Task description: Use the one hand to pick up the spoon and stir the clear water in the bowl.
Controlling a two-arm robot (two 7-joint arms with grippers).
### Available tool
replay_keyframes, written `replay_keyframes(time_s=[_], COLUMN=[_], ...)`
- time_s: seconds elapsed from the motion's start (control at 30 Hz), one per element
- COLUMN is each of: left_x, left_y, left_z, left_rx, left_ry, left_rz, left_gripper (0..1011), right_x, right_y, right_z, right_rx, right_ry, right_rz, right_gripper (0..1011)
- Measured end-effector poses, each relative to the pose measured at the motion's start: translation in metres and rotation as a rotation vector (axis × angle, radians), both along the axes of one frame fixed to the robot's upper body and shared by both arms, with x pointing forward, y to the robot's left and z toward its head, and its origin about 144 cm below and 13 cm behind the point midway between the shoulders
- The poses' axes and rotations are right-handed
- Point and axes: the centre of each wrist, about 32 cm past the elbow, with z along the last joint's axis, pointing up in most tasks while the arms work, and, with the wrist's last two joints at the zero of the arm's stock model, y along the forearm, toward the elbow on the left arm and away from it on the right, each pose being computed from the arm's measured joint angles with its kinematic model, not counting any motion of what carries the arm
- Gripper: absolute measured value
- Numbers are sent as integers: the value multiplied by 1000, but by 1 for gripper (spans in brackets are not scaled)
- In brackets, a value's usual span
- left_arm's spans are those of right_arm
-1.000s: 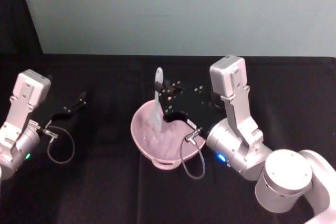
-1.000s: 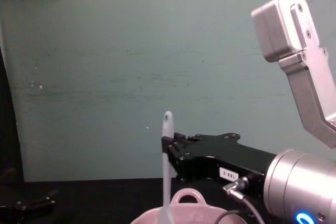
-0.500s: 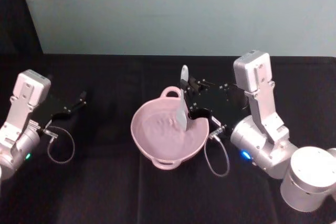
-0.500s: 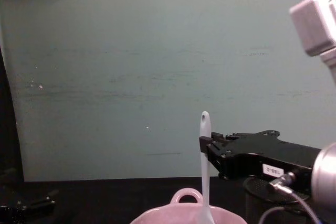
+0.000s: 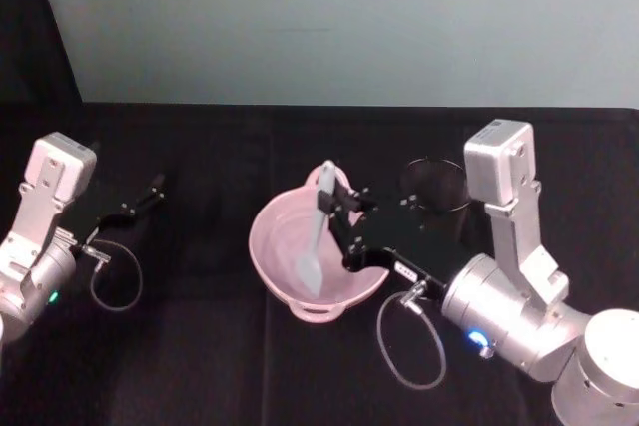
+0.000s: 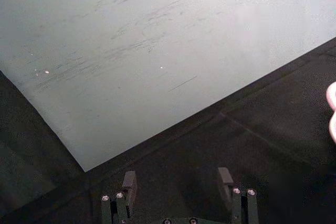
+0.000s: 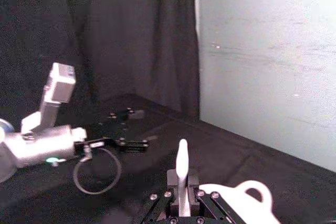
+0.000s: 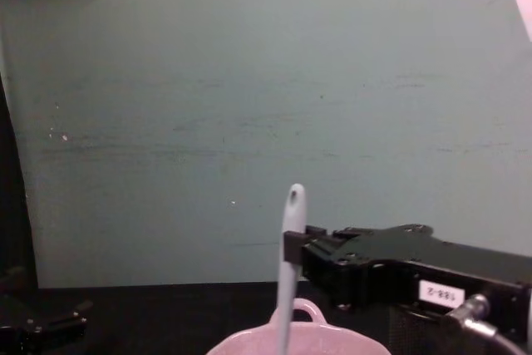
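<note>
**Head view.** Bowl [image 5: 258, 246] sits mid-table [image 5: 200, 366], pale pink, wavy rim. Spoon [image 5: 318, 234] stands in it: scoop end down inside, toward the near wall, handle rising up and back past the far rim. Inside reads flat pink; can't tell water by eye. R gripper [image 5: 335, 216] reaches in from the right over the bowl's right half, jaws clamped on the upper handle. Mesh cup [image 5: 435, 183] stands just behind and right of the bowl, beyond the R arm; inside is dark, contents can't tell. Cable loop [image 5: 407, 348] hangs off the R wrist, near the bowl's front right. L gripper [image 5: 148, 193] is parked far left, low over the cloth, well apart from the bowl.

**L wrist view.** L gripper [image 6: 177, 195] fingers [image 6: 128, 181] stand wide apart, nothing between them. Black cloth and teal wall [image 6: 157, 35] ahead. A sliver of the bowl [image 6: 332, 114] shows at the frame edge.

**R wrist view.** R gripper [image 7: 181, 205] is closed narrow on the spoon [image 7: 182, 163], whose handle sticks up between the jaws. The bowl [image 7: 236, 203] and its loop handle lie just past the jaws. L gripper [image 7: 128, 142] is farther off, over the cloth.

**Chest view.** Spoon [image 8: 288, 280] is near upright, the holed end on top, the lower part dropping in front of the bowl's far rim beside the loop handle. R gripper [image 8: 294, 248] grips it from the right, above the rim; white label on its body. L gripper [image 8: 46, 322] is low at left.
</note>
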Motion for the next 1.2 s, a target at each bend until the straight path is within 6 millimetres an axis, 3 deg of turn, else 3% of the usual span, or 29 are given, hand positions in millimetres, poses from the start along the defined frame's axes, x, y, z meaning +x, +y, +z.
replay_keyframes(time_s=[0.33, 0.67, 0.87, 1.2], left_x=[0, 0, 0, 0], left_y=[0, 0, 0, 0], left_z=[0, 0, 0, 0], left_rx=[0, 0, 0, 0], left_ry=[0, 0, 0, 0], left_rz=[0, 0, 0, 0], left_gripper=[1011, 1011, 1011, 1011], right_x=[5, 29, 43, 41], right_y=[22, 39, 34, 15], right_z=[-3, -11, -14, -9], right_rx=[24, 4, -10, -63], right_ry=[-27, -67, -92, -114], right_rz=[39, -50, -144, -237], right_gripper=[109, 109, 109, 109])
